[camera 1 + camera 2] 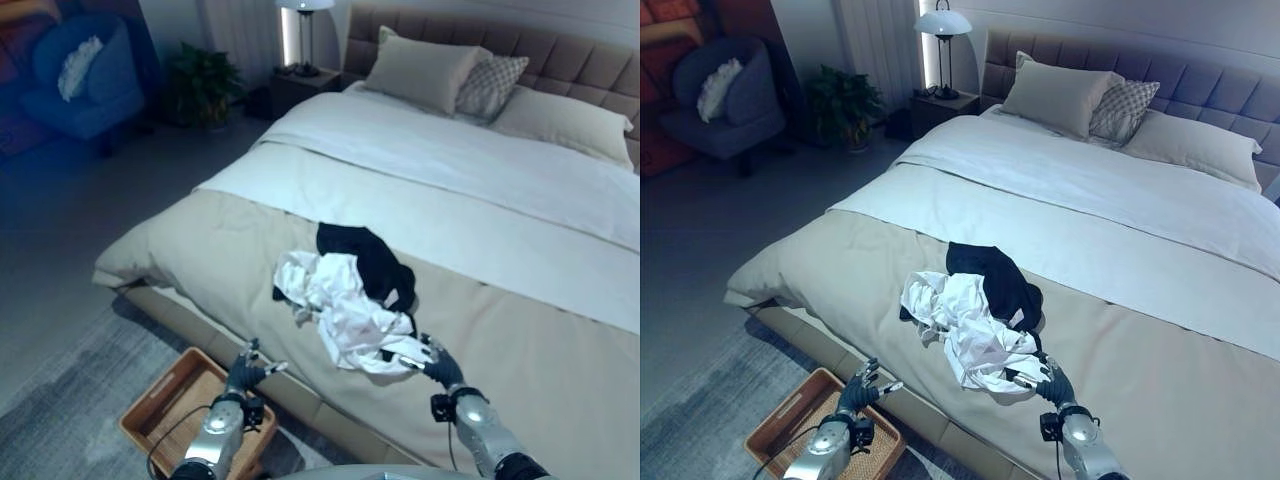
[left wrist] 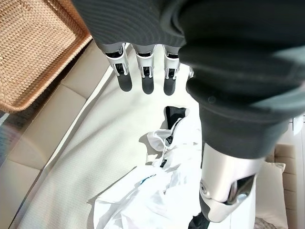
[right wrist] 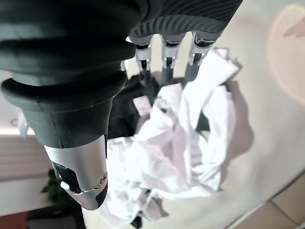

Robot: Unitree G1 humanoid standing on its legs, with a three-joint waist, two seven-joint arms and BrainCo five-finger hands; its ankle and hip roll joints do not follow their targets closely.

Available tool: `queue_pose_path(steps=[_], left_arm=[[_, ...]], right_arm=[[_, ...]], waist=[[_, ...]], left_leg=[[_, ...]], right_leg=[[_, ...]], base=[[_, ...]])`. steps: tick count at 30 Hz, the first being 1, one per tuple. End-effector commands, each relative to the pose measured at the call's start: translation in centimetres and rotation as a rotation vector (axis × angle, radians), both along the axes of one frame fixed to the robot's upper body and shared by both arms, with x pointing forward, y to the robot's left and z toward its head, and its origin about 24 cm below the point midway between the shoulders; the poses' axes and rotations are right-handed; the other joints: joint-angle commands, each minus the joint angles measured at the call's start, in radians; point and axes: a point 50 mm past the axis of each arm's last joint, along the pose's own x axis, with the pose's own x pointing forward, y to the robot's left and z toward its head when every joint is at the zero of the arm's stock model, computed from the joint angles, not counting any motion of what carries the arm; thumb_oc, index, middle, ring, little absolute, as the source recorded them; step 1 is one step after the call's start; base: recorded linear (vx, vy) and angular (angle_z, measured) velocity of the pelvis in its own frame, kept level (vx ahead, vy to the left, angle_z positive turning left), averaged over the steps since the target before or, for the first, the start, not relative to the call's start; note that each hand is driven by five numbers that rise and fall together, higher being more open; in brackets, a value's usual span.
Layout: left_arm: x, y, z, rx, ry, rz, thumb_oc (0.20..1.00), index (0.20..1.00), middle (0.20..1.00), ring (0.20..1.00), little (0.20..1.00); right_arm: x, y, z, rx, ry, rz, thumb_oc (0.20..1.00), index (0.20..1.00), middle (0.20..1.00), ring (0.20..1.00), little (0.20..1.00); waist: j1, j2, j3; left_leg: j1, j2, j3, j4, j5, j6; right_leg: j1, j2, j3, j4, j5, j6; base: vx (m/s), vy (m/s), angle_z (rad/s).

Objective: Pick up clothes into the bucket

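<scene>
**Right hand at the pile, nothing lifted yet**

Clothes (image 1: 345, 300): white garment crumpled over a black one, lying on the bed (image 1: 520, 330) near its foot edge. None in the basket (image 1: 165, 410) yet; it sits on the floor just beside the bed's foot, below and to the left of the pile. My read on that spot: short carry, the drop is nearly straight down off the edge.

Right hand (image 1: 1052, 380): at the near edge of the white cloth, fingers extended and fairly straight in the wrist view, tips over the pile. Can't tell whether the fingertips are touching the fabric or how far above it they are. Not closed on anything.

Left hand (image 1: 245, 372): hanging in the air at the bed's edge, above the basket's far corner, well apart from the clothes. Fingers (image 2: 143, 71) straight, spread a bit, empty. Probably parked there to take the pile's left side or to keep clear.

Judgement: reach phase, grasp not made. Loose layered cloth, so a one-hand pinch may lift only the white piece and leave the black behind.
</scene>
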Motion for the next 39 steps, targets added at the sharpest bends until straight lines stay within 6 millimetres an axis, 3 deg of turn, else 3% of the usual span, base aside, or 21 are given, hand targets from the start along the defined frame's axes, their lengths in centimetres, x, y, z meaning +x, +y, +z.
queue_pose_path(steps=[1, 18, 24, 32, 35, 36, 37, 39], left_arm=[[1.8, -0.1, 1.1, 0.014, -0.079, -0.011, 1.000, 1.000, 1.000, 1.000, 1.000], [1.8, 0.2, 1.3, 0.041, -0.085, -0.007, 1.000, 1.000, 1.000, 1.000, 1.000], [2.2, 0.6, 2.3, 0.040, -0.139, -0.003, 1.000, 1.000, 1.000, 1.000, 1.000], [4.8, 0.5, 4.6, 0.038, -0.265, -0.029, 1.000, 1.000, 1.000, 1.000, 1.000], [6.0, 0.1, 5.9, 0.029, -0.328, -0.028, 1.000, 1.000, 1.000, 1.000, 1.000], [6.7, 0.0, 6.6, 0.020, -0.360, -0.018, 1.000, 1.000, 1.000, 1.000, 1.000], [6.7, 0.0, 6.6, 0.020, -0.361, -0.017, 1.000, 1.000, 1.000, 1.000, 1.000], [7.4, -0.1, 7.6, 0.015, -0.405, -0.005, 1.000, 1.000, 1.000, 1.000, 1.000]], right_arm=[[2.4, 1.0, 1.4, 0.001, -0.096, 0.046, 1.000, 1.000, 1.000, 1.000, 1.000], [2.3, 0.7, 1.5, 0.008, -0.104, 0.026, 1.000, 1.000, 1.000, 1.000, 1.000], [3.0, 0.1, 2.5, -0.022, -0.149, 0.035, 1.000, 1.000, 1.000, 1.000, 1.000], [7.4, -0.7, 6.3, -0.117, -0.319, 0.061, 1.000, 1.000, 1.000, 1.000, 1.000], [9.8, -0.4, 8.7, -0.152, -0.414, 0.065, 1.000, 1.000, 1.000, 1.000, 1.000], [11.6, -0.3, 10.6, -0.176, -0.481, 0.060, 1.000, 1.000, 1.000, 1.000, 1.000], [11.6, -0.2, 10.6, -0.176, -0.482, 0.060, 1.000, 1.000, 1.000, 1.000, 1.000], [13.3, -0.1, 12.6, -0.195, -0.549, 0.047, 1.000, 1.000, 1.000, 1.000, 1.000]], waist=[[0.001, -0.025, 0.018], [-0.003, -0.020, 0.038], [-0.002, -0.018, 0.075], [0.011, -0.014, 0.173], [0.018, -0.005, 0.208], [0.023, -0.002, 0.211], [0.023, -0.002, 0.207], [0.030, 0.002, 0.215]], left_leg=[[0.002, -0.016, -0.033, 0.005, 0.017, -0.017], [-0.007, -0.023, -0.038, 0.005, 0.014, -0.015], [-0.060, -0.034, -0.046, 0.023, 0.020, -0.011], [-0.301, -0.044, -0.080, 0.189, -0.016, 0.001], [-0.402, -0.051, -0.086, 0.225, -0.015, 0.007], [-0.466, -0.047, -0.084, 0.241, -0.009, 0.006], [-0.473, -0.047, -0.084, 0.243, -0.010, 0.006], [-0.534, -0.041, -0.084, 0.257, -0.004, 0.005]], right_leg=[[0.016, -0.033, 0.010, 0.004, 0.032, 0.044], [0.005, -0.040, 0.014, 0.004, 0.041, 0.046], [-0.041, -0.053, 0.026, 0.009, 0.054, 0.049], [-0.240, -0.097, 0.035, 0.126, 0.046, 0.043], [-0.344, -0.104, 0.043, 0.178, 0.044, 0.040], [-0.409, -0.106, 0.046, 0.197, 0.046, 0.038], [-0.416, -0.106, 0.046, 0.199, 0.046, 0.038], [-0.477, -0.108, 0.046, 0.217, 0.046, 0.038]], base=[[0.00, 0.000, 0.00], [0.00, 0.000, 0.00], [-0.02, -0.004, 0.00], [-0.13, -0.020, 0.04], [-0.17, -0.014, 0.03], [-0.14, -0.024, 0.04], [-0.11, -0.034, 0.03], [-0.08, -0.042, 0.02]])
